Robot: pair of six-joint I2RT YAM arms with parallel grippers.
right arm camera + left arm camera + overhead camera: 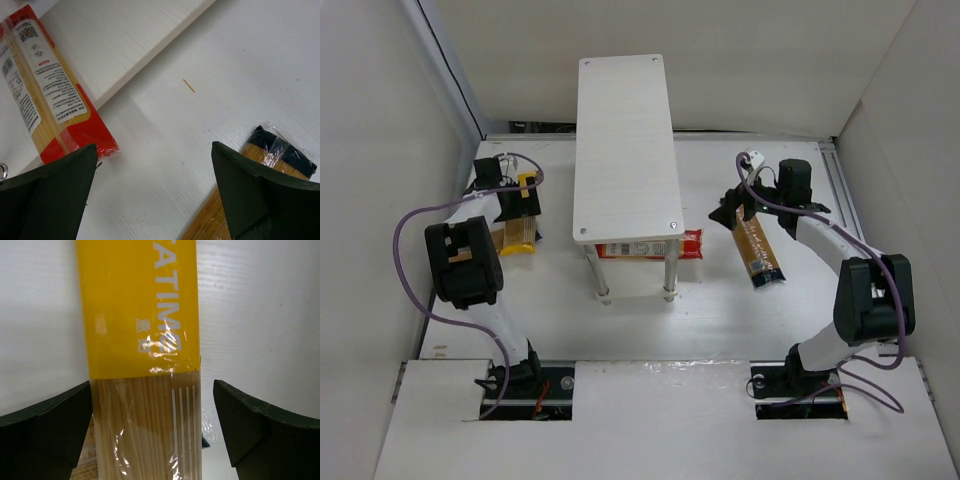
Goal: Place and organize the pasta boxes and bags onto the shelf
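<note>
The shelf (625, 140) stands mid-table. A red pasta pack with a white label (655, 246) lies on its lower board, and in the right wrist view (50, 100) its end pokes past the board edge (125, 30). My left gripper (525, 198) is open and straddles a yellow pasta pack (142, 315). The left finger touches the pack's edge and the right finger stands apart. Another pack lies under it. My right gripper (153, 147) is open and empty above the table, between the red pack and a golden-brown pack with dark ends (758, 250).
White walls enclose the table on the left, back and right. A loose spaghetti strand (188, 85) lies on the table near the shelf. The yellow packs (517, 238) lie left of the shelf legs (603, 285).
</note>
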